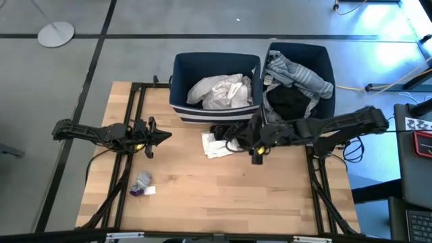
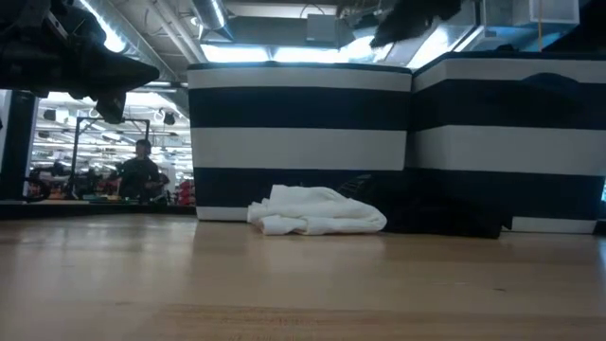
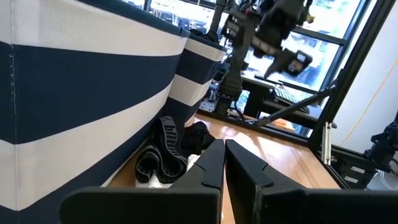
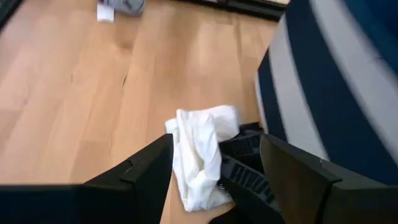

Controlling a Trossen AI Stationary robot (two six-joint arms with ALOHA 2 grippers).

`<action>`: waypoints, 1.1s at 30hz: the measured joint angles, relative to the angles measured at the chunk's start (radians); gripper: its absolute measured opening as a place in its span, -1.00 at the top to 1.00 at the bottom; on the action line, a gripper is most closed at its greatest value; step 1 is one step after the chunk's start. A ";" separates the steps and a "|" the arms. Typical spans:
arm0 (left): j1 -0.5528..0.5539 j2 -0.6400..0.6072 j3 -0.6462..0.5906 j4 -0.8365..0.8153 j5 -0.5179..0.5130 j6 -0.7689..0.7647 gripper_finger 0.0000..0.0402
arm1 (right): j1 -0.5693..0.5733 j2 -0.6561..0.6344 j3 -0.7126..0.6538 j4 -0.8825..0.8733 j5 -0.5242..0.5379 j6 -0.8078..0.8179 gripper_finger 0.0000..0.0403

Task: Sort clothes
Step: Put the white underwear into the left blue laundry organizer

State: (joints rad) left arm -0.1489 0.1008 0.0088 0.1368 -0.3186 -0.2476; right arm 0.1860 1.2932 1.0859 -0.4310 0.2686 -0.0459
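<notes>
Right end effector [image 1: 257, 156] hangs spread, seemingly just beside the white piece [image 1: 214, 144] at frame centre — left end effector [image 1: 150, 137] pinched together, farther off.

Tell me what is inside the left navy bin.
The left navy bin holds crumpled white clothes, seen from the high view. Whatever lies beneath them is covered, so I cannot tell.

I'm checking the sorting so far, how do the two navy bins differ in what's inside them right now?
The left bin holds only a crumpled white garment; the right bin holds a grey striped top over a black item. The left bin's load sits low inside, while the right bin's is heaped higher, the grey top draping onto its edge. Both are navy with white-striped bases, side by side at the table's far edge.
</notes>
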 joint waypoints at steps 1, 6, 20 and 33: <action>0.000 0.000 0.000 0.000 0.000 -0.002 0.98 | 0.000 0.008 -0.026 0.032 -0.001 -0.007 -0.20; 0.000 0.000 0.000 0.000 0.000 -0.003 0.98 | -0.003 0.081 -0.149 0.204 -0.025 -0.026 -0.20; 0.000 0.000 0.000 0.000 0.000 -0.001 0.98 | -0.012 0.410 -0.199 0.489 0.031 -0.166 -0.20; 0.000 0.000 0.000 0.001 0.000 0.000 0.98 | -0.103 0.568 -0.195 0.567 -0.008 -0.129 -0.20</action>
State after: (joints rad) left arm -0.1490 0.1009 0.0087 0.1379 -0.3187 -0.2478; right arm 0.0828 1.8616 0.8914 0.1364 0.2604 -0.1751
